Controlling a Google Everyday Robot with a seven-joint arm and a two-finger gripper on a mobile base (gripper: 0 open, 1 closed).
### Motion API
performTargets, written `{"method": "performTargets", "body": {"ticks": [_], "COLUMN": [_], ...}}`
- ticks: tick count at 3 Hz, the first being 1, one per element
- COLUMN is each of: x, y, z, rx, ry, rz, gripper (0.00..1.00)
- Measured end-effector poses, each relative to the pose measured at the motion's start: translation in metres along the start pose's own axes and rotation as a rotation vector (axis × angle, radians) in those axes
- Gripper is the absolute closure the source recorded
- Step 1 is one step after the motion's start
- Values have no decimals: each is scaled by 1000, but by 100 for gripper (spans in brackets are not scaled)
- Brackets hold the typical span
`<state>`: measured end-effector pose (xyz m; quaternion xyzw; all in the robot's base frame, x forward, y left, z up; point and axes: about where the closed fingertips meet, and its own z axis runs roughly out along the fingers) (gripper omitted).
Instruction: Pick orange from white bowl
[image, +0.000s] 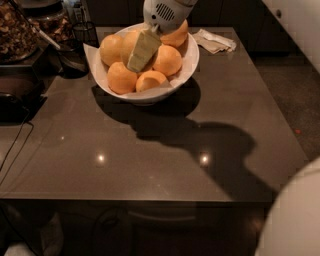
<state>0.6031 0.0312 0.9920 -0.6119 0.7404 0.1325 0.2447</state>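
The white bowl (187, 67) stands at the back of the dark table and holds several oranges. The paler, yellower orange (112, 48) lies at the left of the pile, with deeper-orange fruits (168, 60) beside and in front of it. My gripper (136, 64) reaches down from the top edge into the middle of the pile, just right of the pale orange. Its white wrist (162, 12) is above the bowl's far rim and hides part of the back fruit.
A crumpled napkin (215, 41) lies right of the bowl. A small dark wire cup (85, 33) and jars of snacks (17, 30) stand at the back left. A cable (15, 150) hangs at the left edge. My arm's white body (292, 215) fills the lower right corner.
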Motion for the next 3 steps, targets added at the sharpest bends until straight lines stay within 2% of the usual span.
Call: {"method": "performTargets", "body": {"ticks": [2, 3], "x": [16, 24], "y": [55, 75], "z": [-22, -25], "rx": [63, 105], "ry": [-22, -18], "rz": [112, 174], "gripper": [100, 100]}}
